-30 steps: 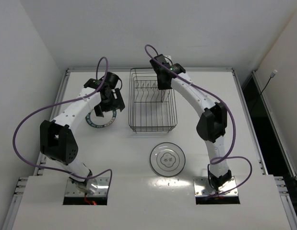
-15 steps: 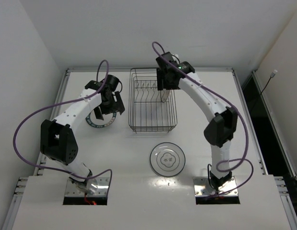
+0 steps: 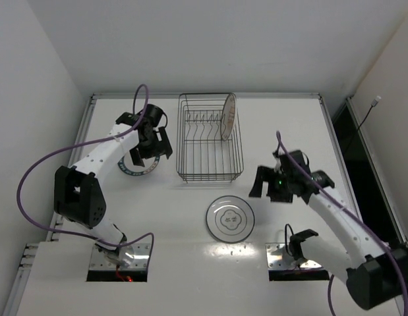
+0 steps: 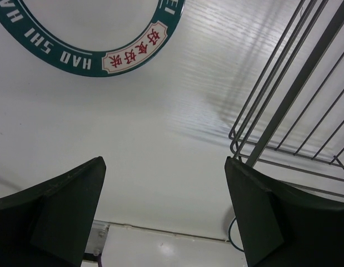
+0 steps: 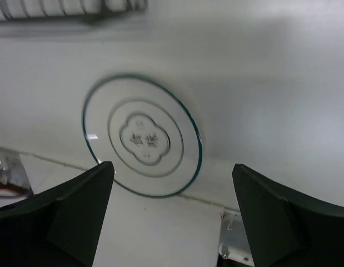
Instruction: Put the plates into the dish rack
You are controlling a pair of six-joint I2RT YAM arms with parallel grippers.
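Since a second ago the right arm has swung off the far end of the dish rack [image 3: 209,178] to the near right of the table [image 3: 289,131], leaving the orange-brown plate [image 3: 227,116] behind in the rack; the left arm has barely shifted.

At the left, the left arm reaches forward from its base and bends inward. The left gripper [image 3: 154,143] hangs over the table between the teal-rimmed plate [image 3: 134,169] and the rack's left side. In the left wrist view the left gripper [image 4: 163,167] has its jaws spread wide with nothing between them. The teal-rimmed plate [image 4: 105,55] lies flat on the table beyond the fingertips. Its band reads "HAO SHI HA" in white letters, beside a white label with red Chinese characters. The rack's corner wires [image 4: 288,105] stand to the right.

In the rack, the orange-brown plate stands on edge among the tines at the far right end.

Nearer, the white plate [image 3: 230,218] lies flat just in front of the rack. The right wrist view shows the white plate [image 5: 143,136] with a thin dark rim and a lobed centre motif holding two characters, too blurred to read.

At the right, the right arm stretches low from its base. The right gripper [image 3: 262,184] is beside the white plate, its jaws wide apart and empty. In its wrist view the right gripper [image 5: 169,172] frames that plate ahead of the fingertips, apart from them.
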